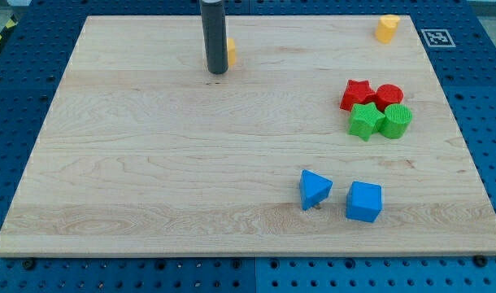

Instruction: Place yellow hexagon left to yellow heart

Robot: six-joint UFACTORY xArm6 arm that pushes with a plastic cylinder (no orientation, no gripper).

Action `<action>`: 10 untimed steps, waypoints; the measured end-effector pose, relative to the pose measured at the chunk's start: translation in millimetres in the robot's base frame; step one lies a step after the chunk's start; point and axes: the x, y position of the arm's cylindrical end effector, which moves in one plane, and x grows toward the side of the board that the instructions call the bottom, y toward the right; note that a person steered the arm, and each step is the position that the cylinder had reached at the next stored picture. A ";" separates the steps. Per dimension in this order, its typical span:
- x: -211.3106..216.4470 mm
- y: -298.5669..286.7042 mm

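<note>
Pushing has hardly begun: our tip (217, 72) touches the partly hidden yellow block (231, 51), likely the hexagon, from its left. We have no claw, only the rod. Next, we drive it right toward the yellow heart (387, 28), stopping just left.

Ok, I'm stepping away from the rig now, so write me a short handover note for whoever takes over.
Tool: my tip is down on the wooden board near the view's top, touching or just left of a small yellow block, mostly hidden behind the rod; its shape can't be made out.
Other yellow block: the view's top right corner, far from the first.
Done: nothing visible; the two yellow blocks are well apart.
Left: bring the yellow hexagon to the left side of the yellow heart.
</note>
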 end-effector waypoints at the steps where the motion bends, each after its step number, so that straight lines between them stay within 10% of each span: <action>1: -6.9 -29.4; 10: -28.2 118.7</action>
